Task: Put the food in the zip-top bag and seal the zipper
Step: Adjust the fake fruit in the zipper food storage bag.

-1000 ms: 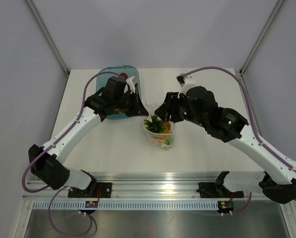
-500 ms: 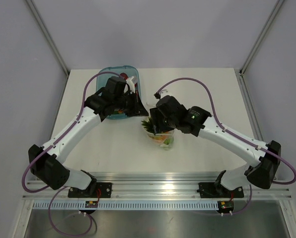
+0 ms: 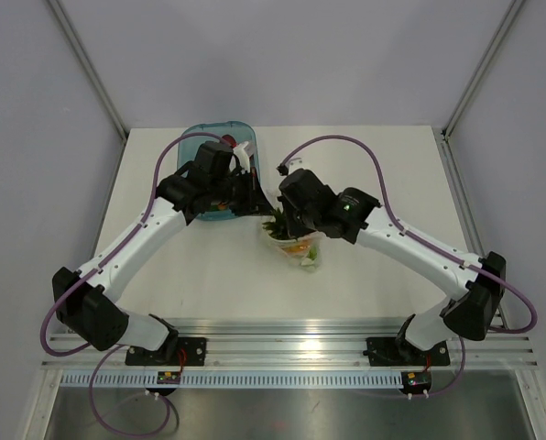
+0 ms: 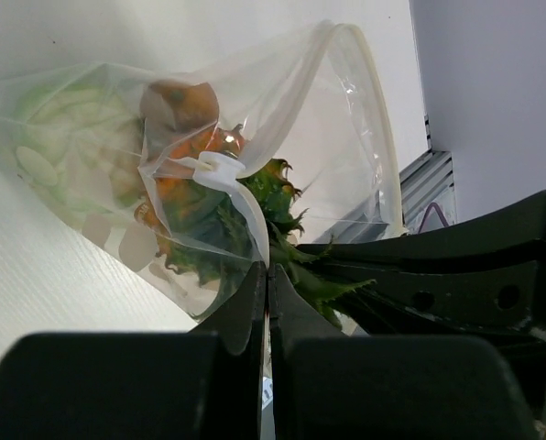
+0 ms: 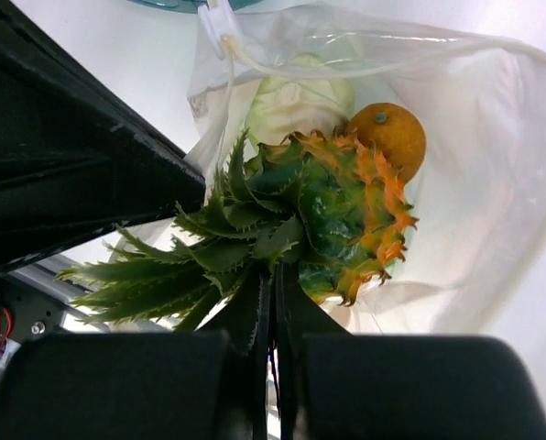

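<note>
Pineapple [image 5: 337, 220] is sitting half inside the bag [image 5: 493, 174]. The body is past the mouth and the crown leaves are sticking out toward my side. Its long axis is running across my right fingers [image 5: 274, 284], with the body end pointing away into the bag, so it's lining up with the push. Right fingers are clamping together on the crown leaves.

The orange fruit [image 5: 389, 133] and cabbage [image 5: 300, 101] are lying deeper in, crowding the pineapple body. Can't tell if they're touching it.

My left fingers [image 4: 267, 280] are pinching shut on the bag film at the mouth edge, propping it open. The zipper [image 4: 383, 137] strip is arcing wide, with the white slider tab [image 4: 213, 170] riding on it.

The bag is held up by my left fingers between both arms, near the blue tray [image 3: 192, 137].

My read: the right arm is doing the driving. I'm expecting to push along that axis until the leaves clear the zipper line, then release. The risk is leaves snagging the strip.
</note>
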Available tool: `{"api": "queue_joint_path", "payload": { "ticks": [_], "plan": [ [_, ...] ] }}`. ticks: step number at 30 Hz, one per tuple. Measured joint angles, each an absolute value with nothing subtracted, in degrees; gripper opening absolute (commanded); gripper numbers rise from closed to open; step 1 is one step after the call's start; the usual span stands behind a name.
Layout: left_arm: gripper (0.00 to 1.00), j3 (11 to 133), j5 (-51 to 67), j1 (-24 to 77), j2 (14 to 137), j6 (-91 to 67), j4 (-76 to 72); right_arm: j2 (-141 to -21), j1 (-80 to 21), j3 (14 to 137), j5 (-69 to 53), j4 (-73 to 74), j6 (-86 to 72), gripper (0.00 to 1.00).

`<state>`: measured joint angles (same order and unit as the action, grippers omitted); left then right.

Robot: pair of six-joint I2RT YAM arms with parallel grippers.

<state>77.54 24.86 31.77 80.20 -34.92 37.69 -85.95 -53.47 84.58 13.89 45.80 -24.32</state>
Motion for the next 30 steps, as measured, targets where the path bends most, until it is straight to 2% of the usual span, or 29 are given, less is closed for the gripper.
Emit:
{"api": "queue_joint_path", "payload": {
  "ticks": [11,16,22,30],
  "plan": [
    [0.00,77.5,26.0,31.8,80.2,-32.0,37.7,-88.1,-53.5,103.5,14.5,64.0,-23.9,0.00],
    [0.00,77.5,26.9,31.8,80.2,-31.2,37.7,-89.4,-53.5,103.9,13.8,67.7,-25.0,0.00],
    [0.00,77.3,27.4,31.8,79.9,-30.3,37.8,-97.9,-52.6,104.1,9.4,69.3,-26.3,0.00],
    [0.00,76.5,27.4,31.8,78.6,-29.6,37.6,-104.1,-45.3,107.7,0.1,67.0,-26.8,0.00]
  ]
}}
